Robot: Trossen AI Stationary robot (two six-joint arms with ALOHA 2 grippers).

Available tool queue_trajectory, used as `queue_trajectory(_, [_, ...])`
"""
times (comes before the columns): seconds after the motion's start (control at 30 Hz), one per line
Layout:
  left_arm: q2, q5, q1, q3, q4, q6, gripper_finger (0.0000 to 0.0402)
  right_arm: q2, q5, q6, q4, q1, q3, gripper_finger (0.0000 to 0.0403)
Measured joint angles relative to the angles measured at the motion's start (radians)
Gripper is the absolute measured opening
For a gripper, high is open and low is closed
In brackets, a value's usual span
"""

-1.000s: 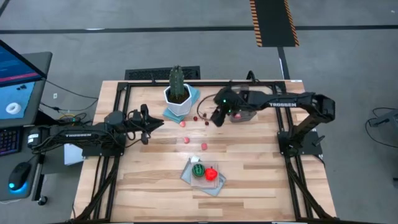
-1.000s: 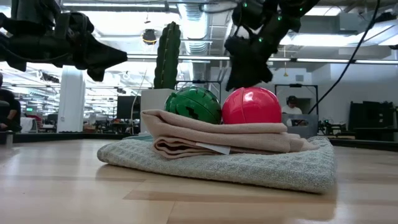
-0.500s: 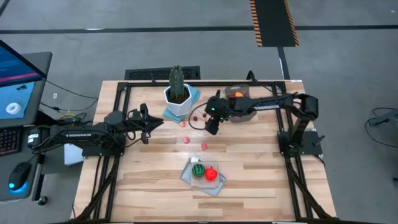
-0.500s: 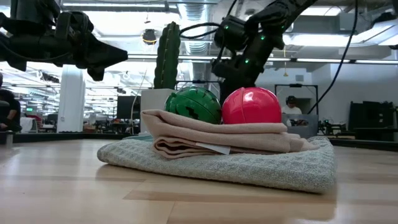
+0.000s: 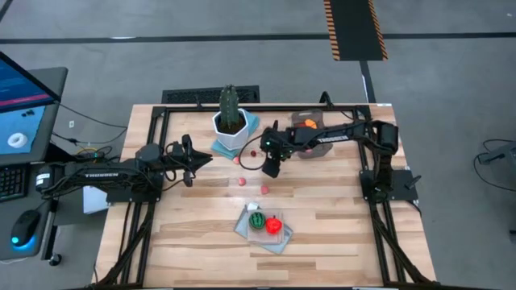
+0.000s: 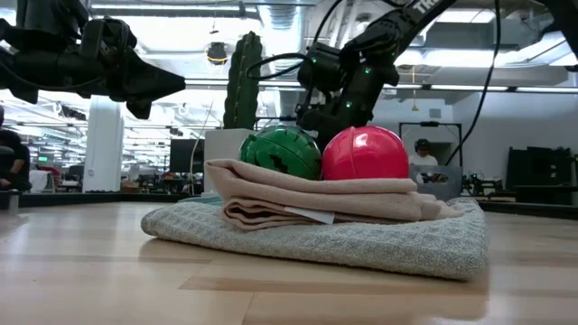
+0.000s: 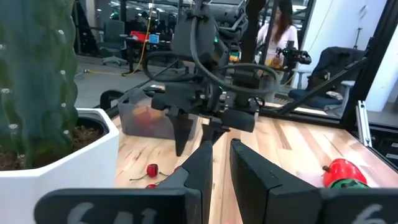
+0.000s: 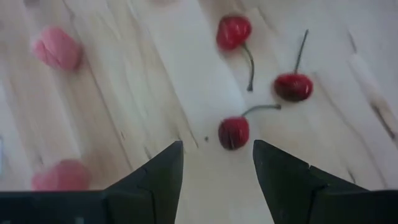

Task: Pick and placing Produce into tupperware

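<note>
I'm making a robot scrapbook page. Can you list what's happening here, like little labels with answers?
right hand: open, above three small red cherries
left hand: waiting over the table's left side
translucent grey-brown plastic tub: holds an orange piece
folded grey-pink cloth: round green-striped ball and round red ball on it
pink berry bits: loose on the wood

Overhead, table-level, two wrist views — shared tabletop (image 5: 339, 201).

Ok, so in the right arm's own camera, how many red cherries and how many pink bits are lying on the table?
Red cherries: 3
Pink pieces: 2
Total: 5
</note>
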Motion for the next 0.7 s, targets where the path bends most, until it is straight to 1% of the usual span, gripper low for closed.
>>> queue_trajectory(0.13, [0.000, 0.002, 0.000, 0.000, -0.001, 0.000, 0.0045, -0.001, 0.000, 0.001, 0.009, -0.011, 0.000, 0.0219])
queue_trajectory(0.27, [0.000, 0.001, 0.000, 0.000, 0.000, -0.001, 0.0045, 0.008, -0.033, 0.001, 0.021, -0.020, 0.000, 0.0223])
queue_trajectory(0.53, [0.000, 0.001, 0.000, 0.000, 0.001, -0.010, 0.0045, 0.059, -0.034, -0.006, 0.048, -0.020, 0.001, 0.0224])
queue_trajectory(0.7, [0.000, 0.005, 0.000, 0.000, 0.001, -0.010, 0.0045, 0.061, -0.032, -0.008, 0.052, -0.019, 0.000, 0.0224])
